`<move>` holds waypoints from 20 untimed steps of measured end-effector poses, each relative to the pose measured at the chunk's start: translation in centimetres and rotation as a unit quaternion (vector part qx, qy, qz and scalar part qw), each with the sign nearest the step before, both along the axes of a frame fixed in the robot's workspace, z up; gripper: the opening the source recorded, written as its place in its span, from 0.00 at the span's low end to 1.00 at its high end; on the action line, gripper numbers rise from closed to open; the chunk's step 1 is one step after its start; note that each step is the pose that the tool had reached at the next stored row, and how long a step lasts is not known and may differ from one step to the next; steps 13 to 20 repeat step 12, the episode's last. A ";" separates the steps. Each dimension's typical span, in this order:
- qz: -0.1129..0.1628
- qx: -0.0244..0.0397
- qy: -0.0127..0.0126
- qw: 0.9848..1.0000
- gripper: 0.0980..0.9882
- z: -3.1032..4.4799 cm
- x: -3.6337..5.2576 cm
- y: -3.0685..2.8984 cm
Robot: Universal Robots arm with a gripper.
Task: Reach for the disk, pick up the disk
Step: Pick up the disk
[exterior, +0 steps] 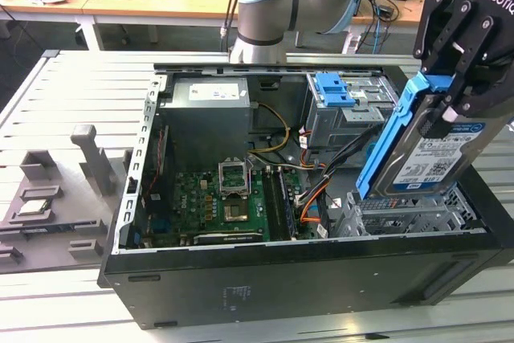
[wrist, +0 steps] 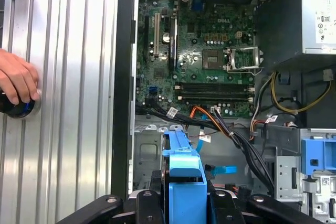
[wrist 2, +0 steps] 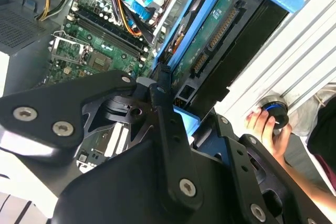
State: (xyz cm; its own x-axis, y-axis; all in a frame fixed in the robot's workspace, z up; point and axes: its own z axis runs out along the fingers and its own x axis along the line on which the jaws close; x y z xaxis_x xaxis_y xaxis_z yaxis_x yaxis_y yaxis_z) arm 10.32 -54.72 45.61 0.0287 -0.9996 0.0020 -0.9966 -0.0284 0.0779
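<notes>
Gripper [exterior: 451, 106] is seen clamped on the disk [exterior: 430, 158], held tilted above the drive cage [exterior: 409, 213]; long axis runs from 1 o'clock down to 7 o'clock below the fingers.

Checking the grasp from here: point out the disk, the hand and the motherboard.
disk [exterior: 438, 158], exterior view, on its white-and-blue label.
hand [exterior: 450, 110], exterior view, between its fingertips on the disk.
motherboard [wrist: 205, 72], first wrist view, near the processor socket.
</notes>
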 end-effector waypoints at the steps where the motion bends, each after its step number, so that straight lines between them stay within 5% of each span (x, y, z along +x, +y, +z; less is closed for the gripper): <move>1: 0.000 0.000 0.000 1.000 0.30 -0.21 0.10 -0.04; 20: 0.000 0.000 0.000 1.000 0.30 -0.45 0.19 -0.06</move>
